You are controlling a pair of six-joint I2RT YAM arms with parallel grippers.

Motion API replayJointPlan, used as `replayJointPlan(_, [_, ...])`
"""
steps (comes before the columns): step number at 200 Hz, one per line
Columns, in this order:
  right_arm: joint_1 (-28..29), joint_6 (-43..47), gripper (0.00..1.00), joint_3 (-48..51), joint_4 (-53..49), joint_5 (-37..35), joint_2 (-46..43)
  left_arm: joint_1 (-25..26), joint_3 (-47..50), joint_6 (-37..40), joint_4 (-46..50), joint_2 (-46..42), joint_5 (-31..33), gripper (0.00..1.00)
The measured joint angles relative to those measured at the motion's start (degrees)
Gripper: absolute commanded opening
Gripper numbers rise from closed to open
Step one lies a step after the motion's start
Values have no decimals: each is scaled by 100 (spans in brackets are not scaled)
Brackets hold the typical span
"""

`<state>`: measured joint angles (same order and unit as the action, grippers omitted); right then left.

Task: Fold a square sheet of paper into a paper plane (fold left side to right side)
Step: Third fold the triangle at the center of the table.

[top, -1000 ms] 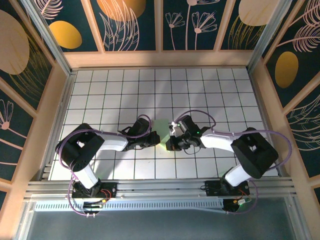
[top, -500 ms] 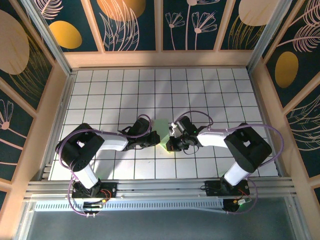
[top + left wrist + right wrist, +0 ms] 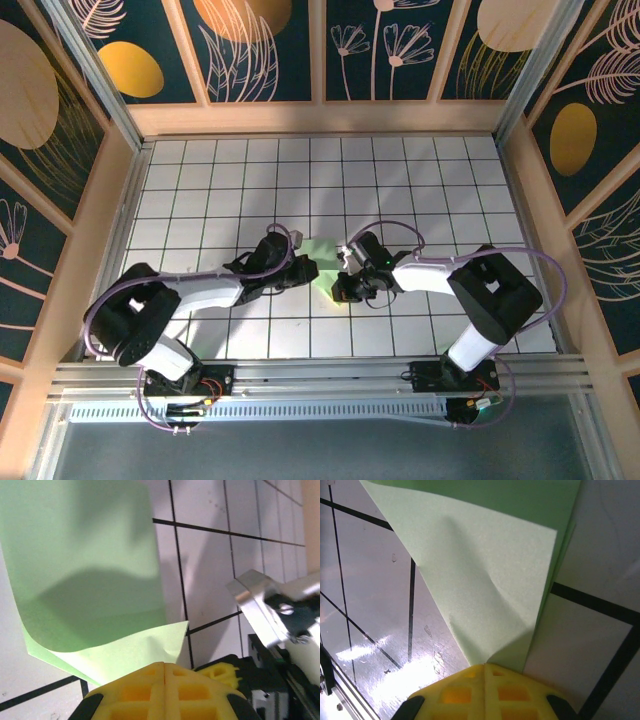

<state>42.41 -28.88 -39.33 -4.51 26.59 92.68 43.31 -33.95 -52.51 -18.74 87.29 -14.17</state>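
Observation:
The square sheet of paper [image 3: 322, 252] is pale green and lies mid-table between my two grippers, partly doubled over. In the left wrist view a lighter flap curls over the darker sheet [image 3: 85, 565] and runs under my left gripper [image 3: 164, 666], whose yellow fingers are shut, empty, above it. My left gripper [image 3: 308, 272] sits at the sheet's left side. My right gripper [image 3: 340, 287] is at the sheet's near right corner. In the right wrist view the sheet [image 3: 485, 580] narrows to a creased point pinched in my shut right gripper [image 3: 485, 667]. A paper plane is out of view.
White grid tiles [image 3: 400, 180] cover the table, walled by wooden rails [image 3: 320, 118]. The two arms meet close together at the centre. The right wrist's metal bracket [image 3: 260, 610] stands just right of my left fingers.
My left gripper has moved up off the sheet, so more green shows. The right gripper moved slightly down, then held still.

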Motion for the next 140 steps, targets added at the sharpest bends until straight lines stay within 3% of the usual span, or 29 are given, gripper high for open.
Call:
replayJointPlan(69, [98, -2, 0, -92, -155, -201, 0, 407, 267, -284, -817, 442, -186, 0])
replayJointPlan(140, [149, -2, 0, -153, -245, -297, 11, 428, 192, -442, -896, 807, -131, 0])
